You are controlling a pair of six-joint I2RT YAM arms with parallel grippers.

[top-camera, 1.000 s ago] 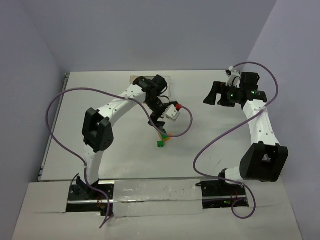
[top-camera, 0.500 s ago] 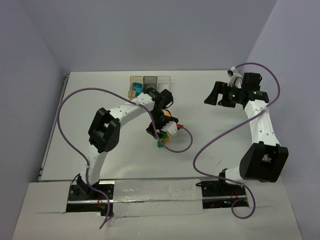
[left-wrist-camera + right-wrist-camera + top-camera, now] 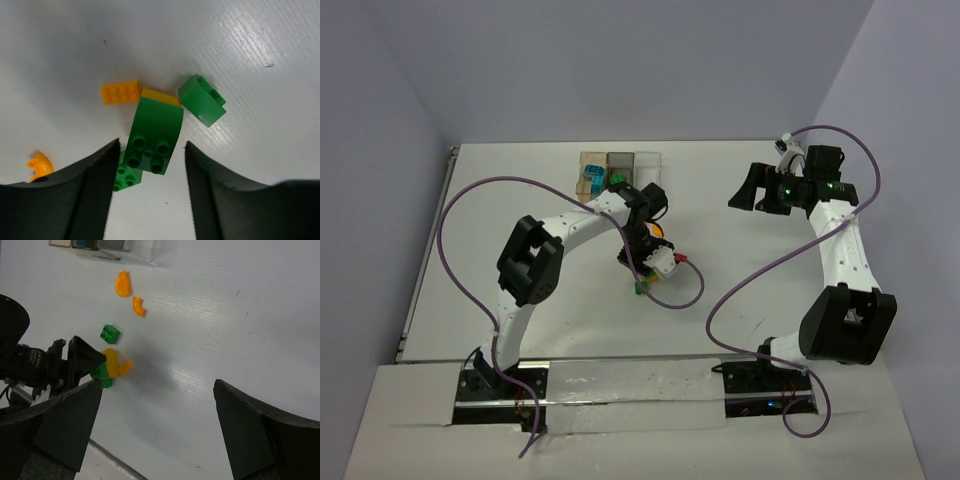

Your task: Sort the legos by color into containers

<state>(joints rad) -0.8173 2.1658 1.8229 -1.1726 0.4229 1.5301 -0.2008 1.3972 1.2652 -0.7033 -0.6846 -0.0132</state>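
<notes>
My left gripper [image 3: 152, 146] points down at a small pile of legos. Its jaws stand open on either side of a curved green brick [image 3: 152, 135] that lies on a yellow-orange piece [image 3: 161, 98]; a gap shows on the right side. Around it lie an orange brick [image 3: 120, 93], a green brick [image 3: 202, 101], a small green brick [image 3: 125, 177] and an orange curved piece [image 3: 40, 165]. The containers [image 3: 622, 163] stand in a row at the back, with teal legos [image 3: 590, 183] in the orange-brown one. My right gripper [image 3: 157, 385] hangs wide open and empty at the far right [image 3: 748, 188].
In the right wrist view two orange curved pieces [image 3: 122, 284] [image 3: 138, 306] and a green brick [image 3: 109, 333] lie between the containers [image 3: 100, 245] and the pile. Purple cables [image 3: 680, 295] loop over the table [image 3: 740, 250] beside the pile.
My left gripper has turned a little, come down over the pile, and its jaws have narrowed around the curved green brick. The right arm has not moved.
</notes>
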